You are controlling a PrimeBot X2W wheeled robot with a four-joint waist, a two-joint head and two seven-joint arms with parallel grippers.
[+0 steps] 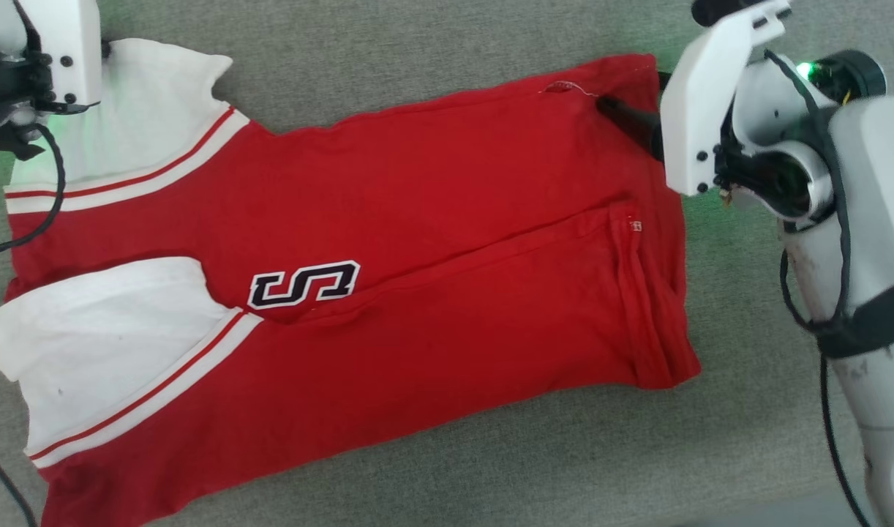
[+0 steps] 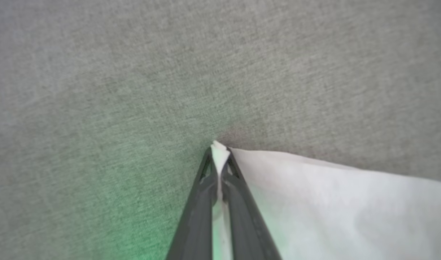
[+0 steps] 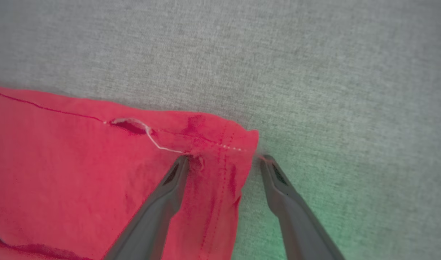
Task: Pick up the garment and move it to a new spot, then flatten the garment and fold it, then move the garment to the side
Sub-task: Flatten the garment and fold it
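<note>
White forearm (image 1: 875, 190), black cables (image 1: 61, 176), dark jaws

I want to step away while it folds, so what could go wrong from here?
1. The left claw is shut on just the tip of the white sleeve; a pull could slip it free.
2. The right claw is open astride the garment at its hem corner, one finger on red cloth, one over the grey surface; closing may catch only the edge.
3. A loose thread lies by that finger at a small seam hole; it might snag.
</note>
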